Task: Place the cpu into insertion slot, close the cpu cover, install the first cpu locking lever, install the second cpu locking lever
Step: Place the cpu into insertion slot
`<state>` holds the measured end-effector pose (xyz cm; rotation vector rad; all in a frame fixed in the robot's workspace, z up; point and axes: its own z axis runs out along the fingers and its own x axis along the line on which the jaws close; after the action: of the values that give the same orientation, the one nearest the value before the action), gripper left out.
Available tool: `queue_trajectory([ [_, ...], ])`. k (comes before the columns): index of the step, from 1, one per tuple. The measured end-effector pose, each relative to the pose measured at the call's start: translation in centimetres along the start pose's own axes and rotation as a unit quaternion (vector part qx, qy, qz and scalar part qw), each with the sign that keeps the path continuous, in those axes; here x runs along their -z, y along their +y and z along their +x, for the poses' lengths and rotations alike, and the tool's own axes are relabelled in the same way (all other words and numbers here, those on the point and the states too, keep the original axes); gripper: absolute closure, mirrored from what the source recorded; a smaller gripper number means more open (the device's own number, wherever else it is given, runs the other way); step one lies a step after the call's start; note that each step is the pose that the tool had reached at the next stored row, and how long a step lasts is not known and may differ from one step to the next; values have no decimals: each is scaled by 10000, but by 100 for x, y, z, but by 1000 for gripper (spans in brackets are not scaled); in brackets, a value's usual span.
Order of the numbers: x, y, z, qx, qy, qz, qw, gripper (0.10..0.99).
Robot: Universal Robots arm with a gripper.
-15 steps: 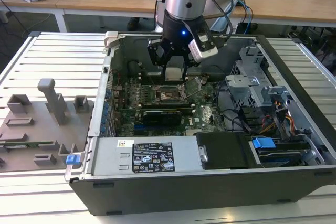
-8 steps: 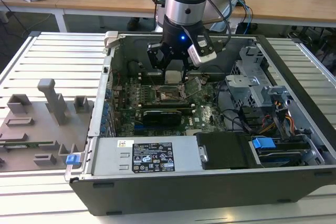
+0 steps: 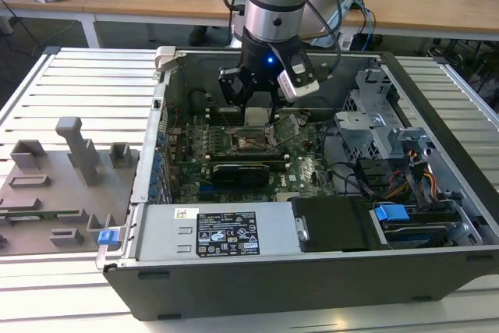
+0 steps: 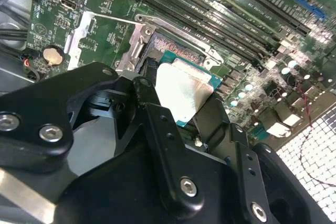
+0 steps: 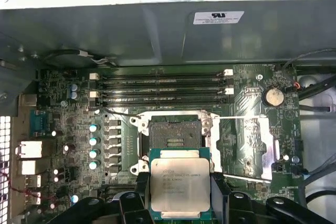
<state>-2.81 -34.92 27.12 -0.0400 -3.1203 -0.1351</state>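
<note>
cpu held over open socket, not yet seated

hand (image 5: 180,199) clamped on the cpu (image 5: 180,182) by two opposite edges, metal top up; in both wrist views the chip hangs level, apart from the board. insertion slot (image 5: 174,135) sits just beside the chip's leading edge, pin field bare. cpu cover (image 5: 269,153) is swung open and lies flat on the side of the slot away from the port block, so the way down looks free

judgement: placing step in hand. chip wants to be squared to the black frame and centred over it before it goes down, kept flat; a tilted corner could catch the pins

containers: computer case (image 3: 234,271) lies open on the slatted worktop (image 3: 86,83); inside, the motherboard (image 3: 312,169) with memory slots (image 5: 163,85) beyond the socket, and the power supply (image 3: 226,232) along the near wall
</note>
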Motion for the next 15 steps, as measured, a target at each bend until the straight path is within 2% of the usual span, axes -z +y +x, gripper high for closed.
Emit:
queue_trajectory([
  [5, -52, 133, -1, 0, -2, 59, 10000, 541],
  [7, -89, 157, -1, -1, -2, 80, 10000, 541],
  [9, -121, 186, -1, -2, -4, 152, 9999, 541],
  [10, -128, 194, -1, -2, -4, 166, 9999, 541],
  [15, -141, 203, -2, -2, -5, 179, 9998, 541],
])
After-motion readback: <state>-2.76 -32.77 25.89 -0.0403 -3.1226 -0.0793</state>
